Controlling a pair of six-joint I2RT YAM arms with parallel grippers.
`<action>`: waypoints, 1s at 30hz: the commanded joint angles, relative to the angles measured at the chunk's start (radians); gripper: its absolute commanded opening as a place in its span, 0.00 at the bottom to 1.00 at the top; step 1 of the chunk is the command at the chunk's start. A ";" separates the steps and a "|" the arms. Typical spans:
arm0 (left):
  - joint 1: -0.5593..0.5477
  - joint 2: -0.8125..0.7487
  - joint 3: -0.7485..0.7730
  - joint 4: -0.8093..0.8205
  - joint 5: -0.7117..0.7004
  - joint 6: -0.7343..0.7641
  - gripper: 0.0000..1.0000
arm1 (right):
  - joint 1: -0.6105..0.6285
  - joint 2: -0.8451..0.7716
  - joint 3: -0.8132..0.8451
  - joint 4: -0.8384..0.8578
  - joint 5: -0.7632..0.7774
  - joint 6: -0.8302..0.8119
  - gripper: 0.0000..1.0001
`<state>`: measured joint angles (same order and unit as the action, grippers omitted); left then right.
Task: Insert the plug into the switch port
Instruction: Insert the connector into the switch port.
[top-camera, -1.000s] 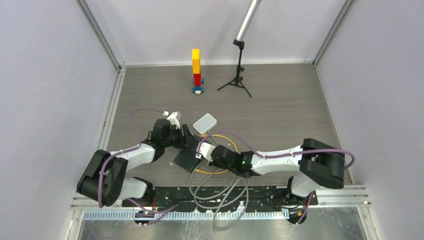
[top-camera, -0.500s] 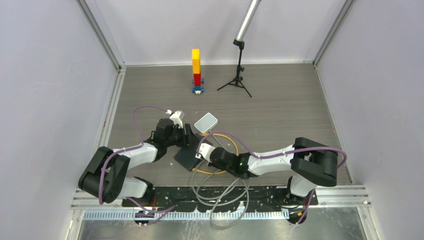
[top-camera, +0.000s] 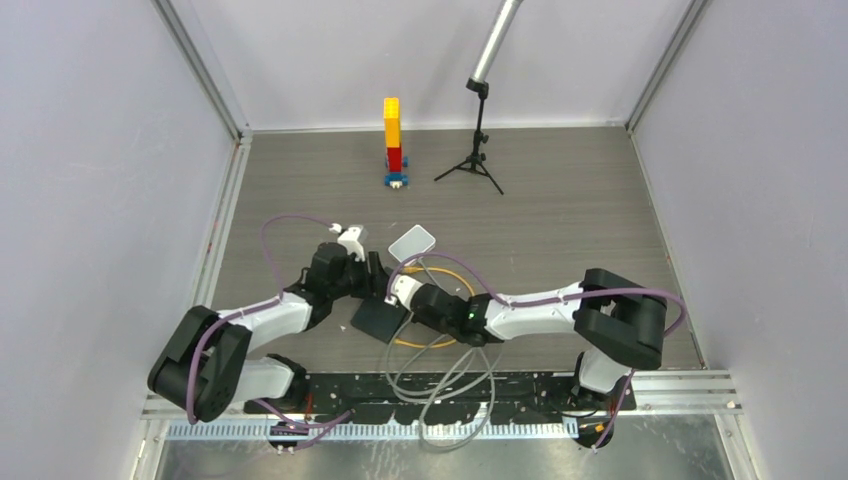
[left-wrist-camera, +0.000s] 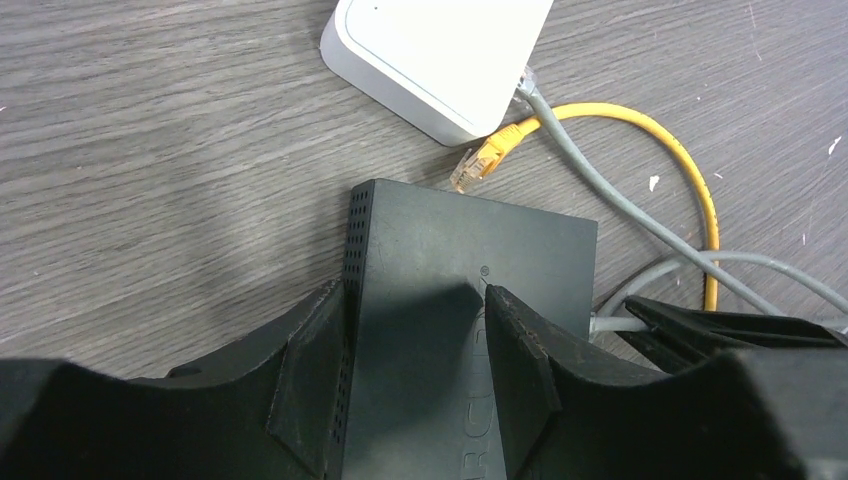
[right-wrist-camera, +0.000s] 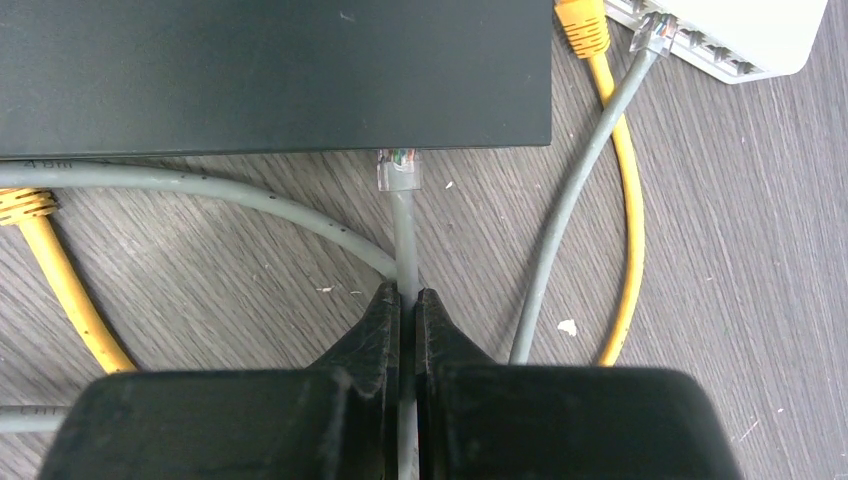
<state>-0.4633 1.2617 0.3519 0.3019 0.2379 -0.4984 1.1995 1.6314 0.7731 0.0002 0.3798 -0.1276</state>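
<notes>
Slack loops of grey cable (top-camera: 440, 385) lie on the bench (left-wrist-camera: 150, 150) at 6 o'clock, near the arm bases. Just beyond them the right tool (right-wrist-camera: 408, 300) is pinched shut on that cable close behind its clear plug (right-wrist-camera: 400, 170). Holding it that short probably keeps the plug stiff for pushing.

The plug sits at 10 o'clock from the tool, its tip at the side edge of the black box (right-wrist-camera: 270, 70). The switch port is hidden beneath that edge, so I cannot tell whether the plug is seated.

The left tool (left-wrist-camera: 415, 330) is clamped on the black box, one finger against its vented side, apparently bracing it.

At 1 o'clock from the black box lies the white box (left-wrist-camera: 440, 50), with a second grey lead (right-wrist-camera: 570, 210) at its ports. A loose yellow plug (left-wrist-camera: 480, 165) crowds the gap between the boxes.

Far off at 12 o'clock, a block tower (top-camera: 392, 140) and a tripod (top-camera: 476, 150) obstruct nothing.
</notes>
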 joint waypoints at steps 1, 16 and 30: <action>-0.071 0.005 -0.016 0.022 0.282 -0.051 0.53 | -0.018 -0.034 0.098 0.238 -0.055 -0.032 0.00; -0.074 0.059 -0.009 0.093 0.378 -0.014 0.52 | -0.079 0.004 0.052 0.336 -0.214 -0.225 0.01; -0.073 0.038 -0.013 0.077 0.379 0.011 0.52 | -0.118 -0.014 0.001 0.321 -0.160 -0.330 0.01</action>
<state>-0.4644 1.3071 0.3504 0.3767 0.2577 -0.4095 1.0920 1.6276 0.7517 0.0498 0.2195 -0.4255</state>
